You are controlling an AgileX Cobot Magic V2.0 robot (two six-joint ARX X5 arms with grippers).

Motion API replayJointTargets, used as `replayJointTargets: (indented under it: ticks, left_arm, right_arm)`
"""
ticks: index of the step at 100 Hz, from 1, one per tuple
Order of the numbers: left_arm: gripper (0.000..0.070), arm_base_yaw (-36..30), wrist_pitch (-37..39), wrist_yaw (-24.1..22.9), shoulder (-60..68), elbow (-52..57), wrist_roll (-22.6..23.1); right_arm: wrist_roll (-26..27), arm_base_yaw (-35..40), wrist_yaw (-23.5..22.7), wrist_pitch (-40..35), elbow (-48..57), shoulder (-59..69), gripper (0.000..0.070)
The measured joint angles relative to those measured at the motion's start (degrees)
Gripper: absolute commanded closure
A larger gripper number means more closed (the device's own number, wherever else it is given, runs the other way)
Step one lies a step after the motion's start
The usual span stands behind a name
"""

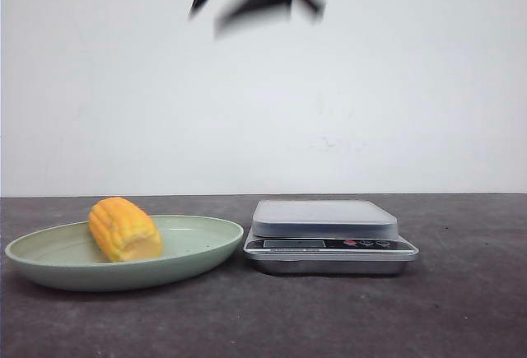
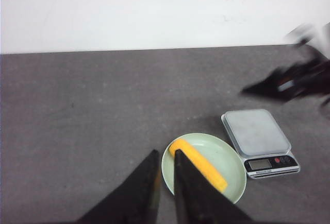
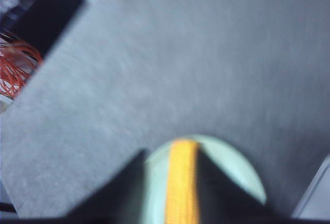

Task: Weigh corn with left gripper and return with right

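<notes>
The dark grey table (image 1: 461, 309) carries all items, with a white wall behind it. A pale green oval plate (image 1: 193, 247) sits on the table toward the left, and just beside it on the right stands a digital kitchen scale (image 1: 329, 239) with a bare grey platform and a display panel with red and dark buttons. The corn (image 1: 123, 228), a short yellow-orange cob piece with a paler cut end, lies across the middle of the plate, resting on the plate surface. The left gripper (image 2: 165, 170) is raised high above the table; its two dark fingers stand almost together with only a narrow slit between them, holding nothing. The right gripper (image 3: 172, 154) is also aloft; its fingers appear spread apart, with the corn seen between them below, though the right wrist view is too blurred to confirm any contact.
</notes>
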Motion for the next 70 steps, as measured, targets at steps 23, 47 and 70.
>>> replayJointTargets:
  ticks: [23, 47, 70]
  left_arm:
    - [0.0684, 0.0, 0.0, -4.0, 0.0, -0.7, -2.1]
    - [0.0684, 0.0, -0.1, -11.0, 0.0, -0.7, -2.3]
    - [0.0684, 0.0, -0.1, -11.8, 0.0, -0.7, -2.3]
  right_arm:
    - [-19.2, 6.1, 12.9, 0.6, -0.9, -17.1, 0.0695]
    - [-29.4, 5.9, 16.8, 9.5, -3.4, -28.0, 0.0695]
    - [-30.3, 5.0, 19.3, 6.2, -4.2, -27.7, 0.0695]
